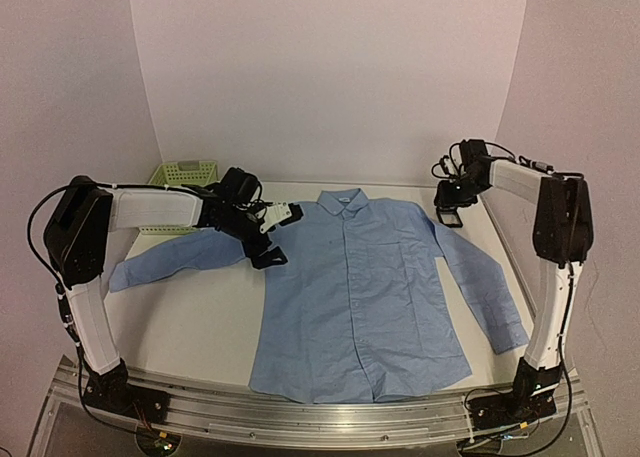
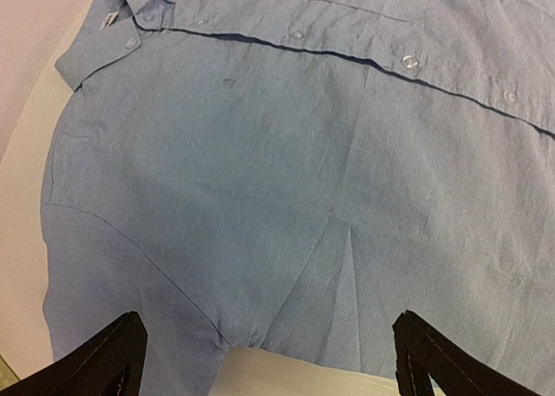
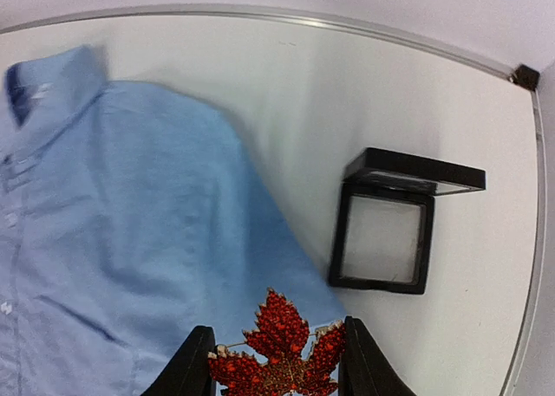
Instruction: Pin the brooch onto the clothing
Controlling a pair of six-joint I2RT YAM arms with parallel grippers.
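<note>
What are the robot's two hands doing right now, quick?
Left gripper: open, nothing in it, over the shirt.
Right gripper: closed on the brooch.

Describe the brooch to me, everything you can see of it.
The brooch is a small maple-leaf shape, set with glittering red stones and edged in gold-looking metal. The bottom edge of the right wrist view cuts off its lower part. It sits between the fingers of the right gripper, which is shut on it, its leaf tip pointing away from the camera. Behind it lie the shoulder of the blue shirt and an open, empty black box. The brooch does not touch the cloth.
</note>
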